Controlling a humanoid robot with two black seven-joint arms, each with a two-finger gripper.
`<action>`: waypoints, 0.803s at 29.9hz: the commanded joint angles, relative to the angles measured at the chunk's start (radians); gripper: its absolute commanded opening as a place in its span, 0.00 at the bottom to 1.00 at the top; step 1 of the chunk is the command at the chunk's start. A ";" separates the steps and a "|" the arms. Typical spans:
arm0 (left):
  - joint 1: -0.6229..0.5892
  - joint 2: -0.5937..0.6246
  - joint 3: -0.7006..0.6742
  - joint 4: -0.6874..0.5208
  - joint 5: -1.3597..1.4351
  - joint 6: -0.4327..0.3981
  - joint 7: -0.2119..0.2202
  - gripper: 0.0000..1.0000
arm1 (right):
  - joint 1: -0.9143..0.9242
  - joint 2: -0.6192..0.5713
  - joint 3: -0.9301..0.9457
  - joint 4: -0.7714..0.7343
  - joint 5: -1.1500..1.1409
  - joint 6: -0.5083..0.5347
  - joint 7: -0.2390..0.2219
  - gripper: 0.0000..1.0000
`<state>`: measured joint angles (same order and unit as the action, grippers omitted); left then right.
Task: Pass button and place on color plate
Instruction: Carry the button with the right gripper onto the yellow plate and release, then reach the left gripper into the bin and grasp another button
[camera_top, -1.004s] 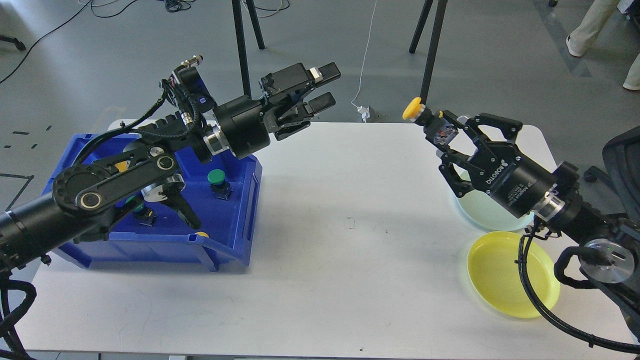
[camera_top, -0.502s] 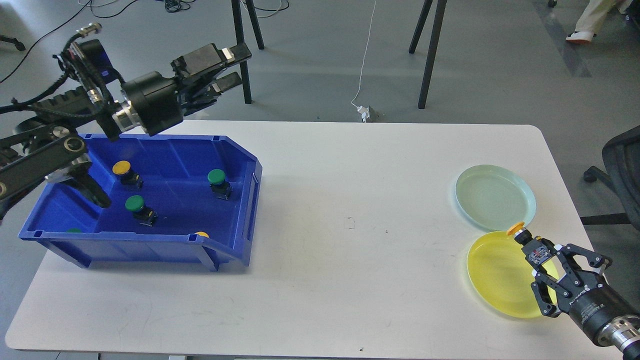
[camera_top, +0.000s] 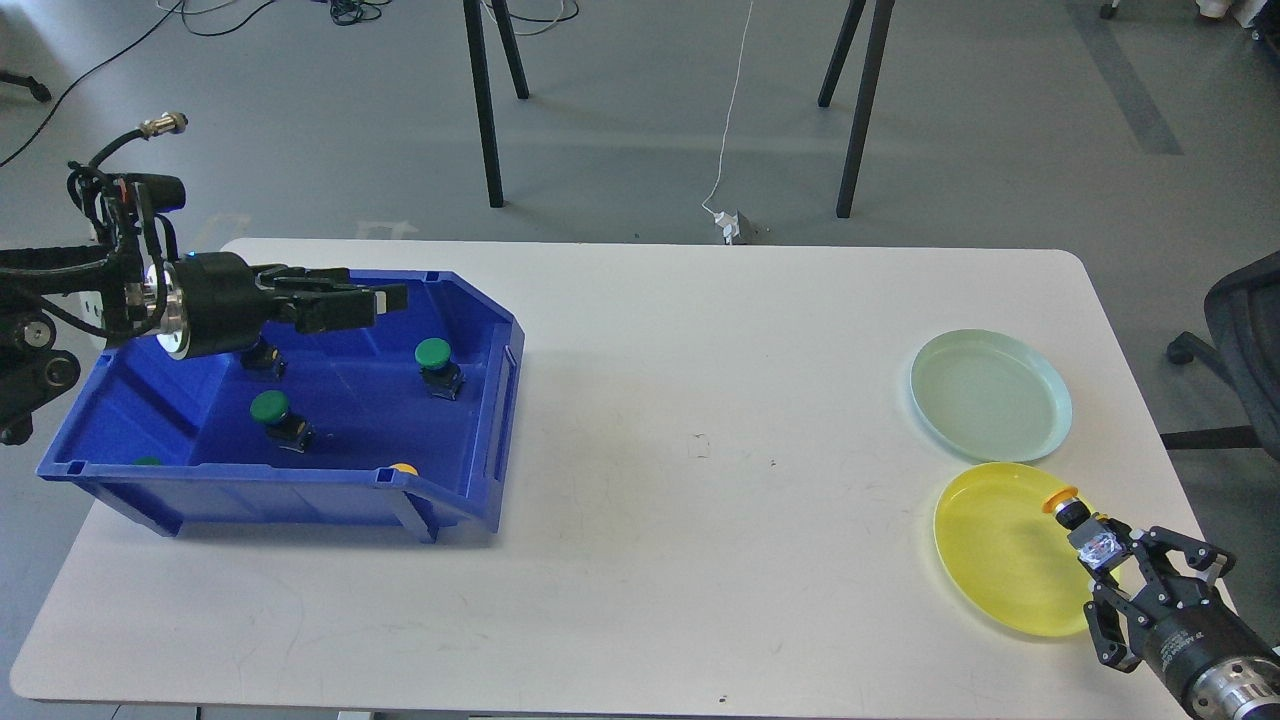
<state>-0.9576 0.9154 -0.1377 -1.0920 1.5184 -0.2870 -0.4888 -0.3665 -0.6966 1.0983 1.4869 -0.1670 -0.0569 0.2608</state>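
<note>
My right gripper (camera_top: 1108, 556) is at the bottom right, shut on a yellow-capped button (camera_top: 1063, 501) with a black body. It holds the button tilted over the right rim of the yellow plate (camera_top: 990, 550). A pale green plate (camera_top: 990, 395) lies just behind the yellow one. My left gripper (camera_top: 375, 298) hovers over the back of the blue bin (camera_top: 470, 490), seen side-on and holding nothing; its fingers overlap in this view. The bin holds green buttons (camera_top: 433, 352) (camera_top: 270, 408) and a yellow button (camera_top: 404, 468) at its front lip.
The white table (camera_top: 700, 450) lies between the bin on the left and the plates on the right. Tripod legs (camera_top: 485, 110) and a cable stand on the floor behind. A black chair (camera_top: 1245, 330) is at the right edge.
My right gripper has carried the yellow button from high above the green plate down to the yellow plate's right rim. My left arm has pulled back left and lowered over the blue bin.
</note>
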 joint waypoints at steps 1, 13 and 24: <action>0.002 -0.006 0.013 0.063 0.091 -0.009 0.000 0.98 | -0.011 0.000 0.006 0.009 0.018 0.014 0.005 0.96; 0.008 -0.049 0.084 0.244 0.253 -0.061 0.000 0.98 | -0.014 0.000 0.173 0.098 0.092 0.144 0.009 0.98; 0.010 -0.138 0.141 0.346 0.253 -0.106 0.000 0.97 | -0.015 0.019 0.169 0.093 0.092 0.150 0.009 0.98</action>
<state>-0.9497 0.8063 -0.0237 -0.7768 1.7730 -0.3914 -0.4888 -0.3815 -0.6786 1.2707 1.5813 -0.0751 0.0908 0.2699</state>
